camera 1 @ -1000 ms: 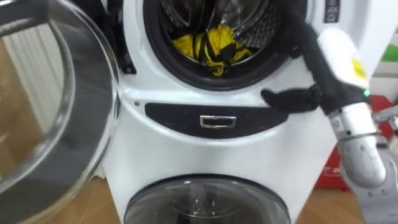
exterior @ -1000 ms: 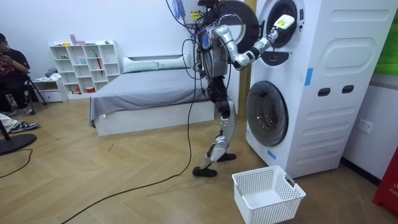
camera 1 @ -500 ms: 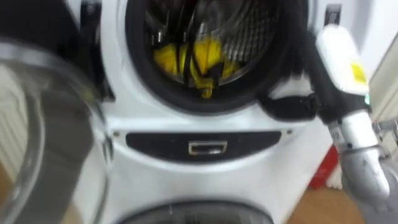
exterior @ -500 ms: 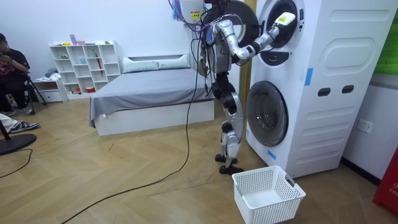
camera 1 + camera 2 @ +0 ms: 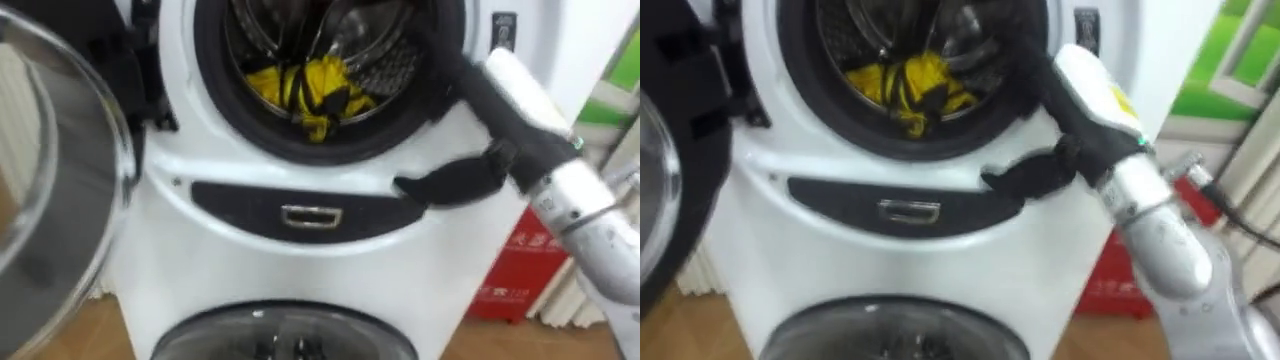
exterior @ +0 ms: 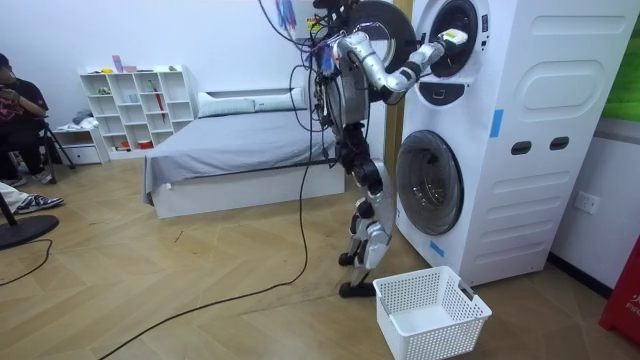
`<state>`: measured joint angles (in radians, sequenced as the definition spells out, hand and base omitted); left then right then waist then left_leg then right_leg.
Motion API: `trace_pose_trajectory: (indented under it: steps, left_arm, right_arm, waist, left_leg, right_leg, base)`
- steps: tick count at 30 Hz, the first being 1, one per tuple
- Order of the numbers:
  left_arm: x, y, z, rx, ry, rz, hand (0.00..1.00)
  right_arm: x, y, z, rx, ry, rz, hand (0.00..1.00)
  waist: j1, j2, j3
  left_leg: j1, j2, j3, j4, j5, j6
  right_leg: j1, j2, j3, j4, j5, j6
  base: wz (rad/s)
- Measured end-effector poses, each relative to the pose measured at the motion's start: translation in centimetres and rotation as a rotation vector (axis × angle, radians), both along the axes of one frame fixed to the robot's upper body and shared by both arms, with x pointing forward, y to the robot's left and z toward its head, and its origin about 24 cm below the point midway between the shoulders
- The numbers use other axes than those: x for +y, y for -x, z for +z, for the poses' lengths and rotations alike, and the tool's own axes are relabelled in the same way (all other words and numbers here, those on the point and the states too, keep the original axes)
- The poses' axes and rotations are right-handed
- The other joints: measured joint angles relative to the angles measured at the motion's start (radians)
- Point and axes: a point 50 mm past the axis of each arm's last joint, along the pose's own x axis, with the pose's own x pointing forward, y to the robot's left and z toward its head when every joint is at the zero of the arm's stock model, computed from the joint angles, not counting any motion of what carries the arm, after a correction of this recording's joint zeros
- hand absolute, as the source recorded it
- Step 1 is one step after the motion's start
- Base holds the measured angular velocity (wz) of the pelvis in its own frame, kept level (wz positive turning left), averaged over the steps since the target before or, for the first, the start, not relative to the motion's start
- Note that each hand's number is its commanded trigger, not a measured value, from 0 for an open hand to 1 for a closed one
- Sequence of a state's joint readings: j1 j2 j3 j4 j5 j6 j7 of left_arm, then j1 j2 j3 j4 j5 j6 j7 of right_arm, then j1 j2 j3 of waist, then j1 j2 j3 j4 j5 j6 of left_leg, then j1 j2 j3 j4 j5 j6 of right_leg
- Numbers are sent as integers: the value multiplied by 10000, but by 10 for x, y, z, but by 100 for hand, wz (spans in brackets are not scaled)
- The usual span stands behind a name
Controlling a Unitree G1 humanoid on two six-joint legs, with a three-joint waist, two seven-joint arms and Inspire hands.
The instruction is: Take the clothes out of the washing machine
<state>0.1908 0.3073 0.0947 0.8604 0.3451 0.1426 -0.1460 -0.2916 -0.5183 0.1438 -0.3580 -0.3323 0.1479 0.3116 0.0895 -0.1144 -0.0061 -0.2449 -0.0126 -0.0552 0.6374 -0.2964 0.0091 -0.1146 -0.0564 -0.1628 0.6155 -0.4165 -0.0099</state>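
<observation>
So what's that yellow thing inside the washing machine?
The yellow cloth is a crumpled, soft-looking bundle with dark stripes or folds running through it. It lies low in the upper washing machine's metal drum, just behind the round dark door ring, with the glass door swung open. Nothing grips it.

Place: a home, a bedroom with a laundry corner | Signs: made bed (image 6: 240, 150) with grey cover at the far wall | white cube shelf (image 6: 135, 105) beside it | stacked white washing machines (image 6: 520, 140) at the room view's right | laundry basket (image 6: 432, 312) on the herringbone wood floor (image 6: 200, 300)
</observation>
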Motion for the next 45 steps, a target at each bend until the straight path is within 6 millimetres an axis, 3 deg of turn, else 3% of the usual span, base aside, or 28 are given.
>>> trace_pose_trajectory:
  steps: [1, 3, 5, 6, 9, 12, 18, 29, 32, 35, 39, 45]
  left_arm:
    - [0, -1, 0, -10, 34, -20, 0]
    - [5, -1, 2, 136, 125, -44, 0]
    - [15, 2, 7, 298, -120, -115, 0]
    - [18, 2, 8, 405, -200, -112, 0]
    - [13, -2, 8, 520, 50, -545, 0]
    - [10, -8, 9, 400, 200, -832, 0]
    - [7, -14, 10, 240, 293, -1099, 0]
    - [2, -14, 9, 296, 728, -1292, 0]
    - [1, -15, 9, 146, 788, -1277, 0]
    - [-10, -18, 6, -28, 1033, -1311, 0]
    - [-15, -18, 4, -258, 1214, -1198, 0]
    - [-14, -14, 4, -618, 1088, -670, 0]
  right_arm:
    - [3, 0, -3, 254, 33, 153, 0]
    - [23, 4, -21, 1481, 740, 1338, 0]
    - [27, 6, -19, 1345, 1027, 1333, 0]
    - [22, 6, -17, 1462, 1171, 1326, 0]
    - [20, 11, -13, 1632, 1415, 1558, 0]
    - [19, 18, -13, 1795, 1319, 1839, 0]
    - [25, 23, -10, 1860, 1233, 2592, 0]
    - [28, 29, -5, 1644, 1206, 3180, 0]
    - [29, 31, -1, 1401, 945, 3316, 0]
    - [28, 33, 5, 1141, 730, 3431, 0]
    - [24, 39, 20, 370, 638, 3361, 0]
    - [8, 44, 44, -1194, -70, 2644, 0]
  waist:
    - [132, 22, -18]
    - [710, 243, 25]
    - [722, -59, 117]
    - [669, -168, 92]
    - [720, -137, 93]
    - [670, -62, 75]
    - [607, 20, 99]
    - [535, 61, 124]
    - [424, 170, 167]
    - [263, 515, 283]
    - [187, 811, 167]
    - [46, 698, 93]
  left_leg:
    - [-2, 85, 25, 48, -9, -38]
    - [281, 610, 359, -395, 34, -206]
    - [293, 463, -96, -855, 274, -313]
    - [300, 384, -417, -1063, 415, -425]
    - [460, 369, -581, -1319, 561, -431]
    - [670, 434, -242, -1465, 568, -434]
    - [1193, 439, 216, -2045, 695, -454]
    - [1644, 440, 374, -2285, 695, -463]
    - [1513, 451, 465, -2214, 688, -472]
    - [1486, 438, 619, -2270, 683, -475]
    - [1437, 367, 710, -2455, 688, -467]
    - [1828, 323, 810, -2763, 688, -466]
  right_leg:
    - [10, -124, -294, -78, 0, -4]
    - [479, -326, -1476, -814, 317, -25]
    - [789, -227, -1968, -1423, 729, -115]
    - [1004, 49, -1970, -1917, 973, -142]
    - [1435, 234, -2139, -2560, 1134, -224]
    - [1746, 218, -2301, -2806, 1146, -321]
    - [2144, 199, -2260, -3233, 1137, -327]
    - [2741, 250, -2247, -3907, 1192, -338]
    - [2703, 248, -2380, -3961, 1192, -338]
    - [2660, 219, -2412, -3948, 1207, -308]
    - [2637, 167, -2436, -3925, 1246, -243]
    - [2935, 130, -2436, -3911, 1323, -117]
  base:
    - [18]
    - [5]
    - [64]
    - [77]
    - [41]
    - [20]
    - [-2]
    - [1]
    - [10]
    - [6]
    - [0]
    - [10]
